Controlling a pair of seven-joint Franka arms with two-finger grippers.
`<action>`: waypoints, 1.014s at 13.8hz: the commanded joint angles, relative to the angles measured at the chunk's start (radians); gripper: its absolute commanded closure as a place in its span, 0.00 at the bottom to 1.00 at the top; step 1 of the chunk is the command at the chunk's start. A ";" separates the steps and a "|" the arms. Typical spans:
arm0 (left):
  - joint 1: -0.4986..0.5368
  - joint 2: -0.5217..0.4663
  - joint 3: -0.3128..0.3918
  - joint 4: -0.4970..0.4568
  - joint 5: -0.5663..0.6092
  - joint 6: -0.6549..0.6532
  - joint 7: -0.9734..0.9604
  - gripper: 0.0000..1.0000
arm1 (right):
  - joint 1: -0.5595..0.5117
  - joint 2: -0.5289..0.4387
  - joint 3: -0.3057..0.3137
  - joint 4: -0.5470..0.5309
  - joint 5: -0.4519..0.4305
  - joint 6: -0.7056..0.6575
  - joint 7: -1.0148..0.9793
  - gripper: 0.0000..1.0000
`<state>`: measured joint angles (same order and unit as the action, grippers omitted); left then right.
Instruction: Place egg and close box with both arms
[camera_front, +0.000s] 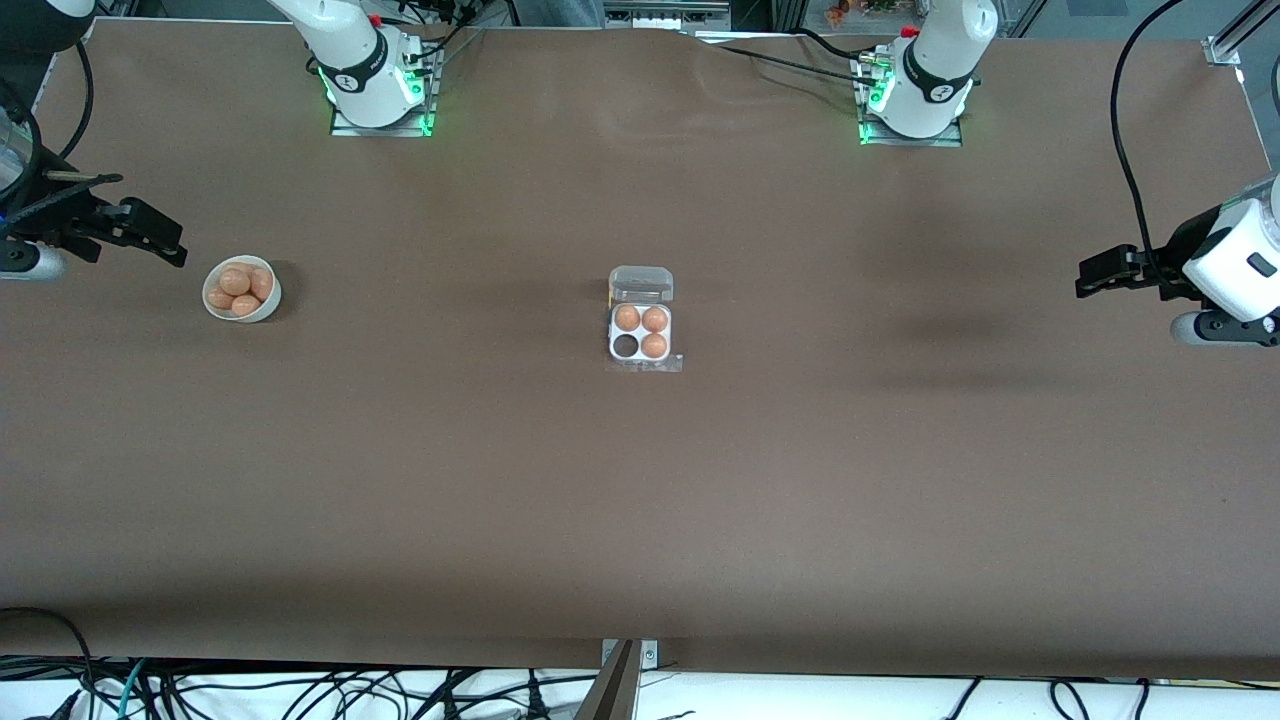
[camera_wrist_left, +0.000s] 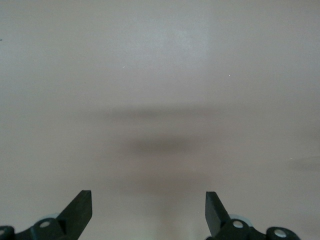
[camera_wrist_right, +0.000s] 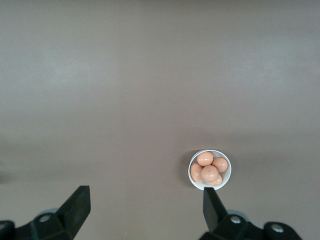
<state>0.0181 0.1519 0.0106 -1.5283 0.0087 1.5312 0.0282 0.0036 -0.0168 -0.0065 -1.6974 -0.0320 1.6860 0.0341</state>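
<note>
The box (camera_front: 640, 332), nearest the camera, lies mid-table with its lid open and one cell empty, so an egg (camera_front: 246, 304) from the bowl (camera_front: 241, 289) is needed, while right gripper (camera_front: 150, 237) and left gripper (camera_front: 1100, 272) hover wide, empty.

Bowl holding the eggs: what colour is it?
White; the bowl shows best in the right wrist view.

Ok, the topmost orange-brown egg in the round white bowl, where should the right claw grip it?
Grip the topmost orange-brown egg across its rounded sides, coming straight down from above. It sits highest on the pile, and the round white bowl rim blocks any sideways approach. The right claw is open beside the bowl, holding nothing.
</note>
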 joint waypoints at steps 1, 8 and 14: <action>0.003 -0.002 -0.001 0.034 0.017 -0.022 0.021 0.00 | -0.008 -0.006 0.005 -0.002 0.001 -0.009 -0.010 0.00; 0.003 -0.002 -0.003 0.045 0.017 -0.022 0.019 0.00 | -0.008 -0.008 0.005 -0.002 0.001 -0.009 -0.011 0.00; 0.003 -0.002 -0.001 0.060 0.017 -0.023 0.018 0.00 | -0.008 -0.006 0.005 -0.002 0.001 -0.017 -0.011 0.00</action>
<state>0.0192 0.1506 0.0107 -1.4870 0.0087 1.5294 0.0282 0.0036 -0.0168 -0.0065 -1.6974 -0.0320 1.6790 0.0341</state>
